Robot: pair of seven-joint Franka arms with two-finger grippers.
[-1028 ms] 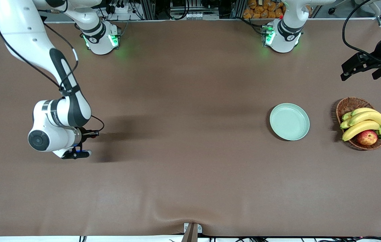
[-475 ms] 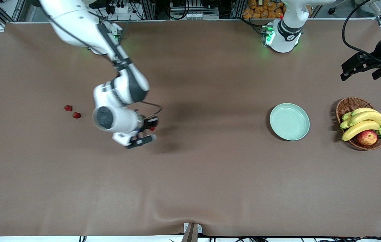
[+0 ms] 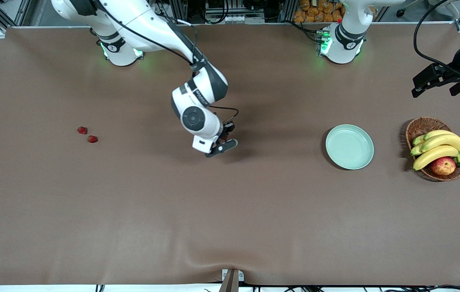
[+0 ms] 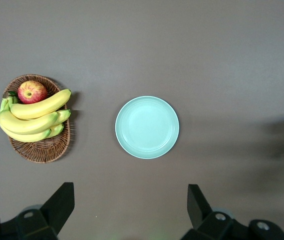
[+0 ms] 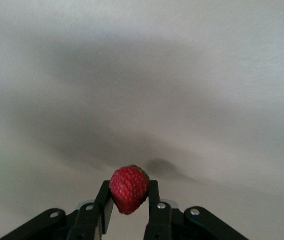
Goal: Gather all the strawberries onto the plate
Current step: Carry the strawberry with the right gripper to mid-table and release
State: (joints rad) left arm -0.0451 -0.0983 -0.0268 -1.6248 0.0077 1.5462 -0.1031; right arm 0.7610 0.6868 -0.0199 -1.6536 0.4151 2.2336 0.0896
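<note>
Brown table (image 3: 230,211): two strawberries (image 3: 87,134), plate (image 3: 349,146), wicker basket (image 3: 420,126).

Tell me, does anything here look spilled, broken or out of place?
Nothing stands out. Two strawberries lie loose on the table, away from the empty plate. The right hand carries a third, intact.
</note>
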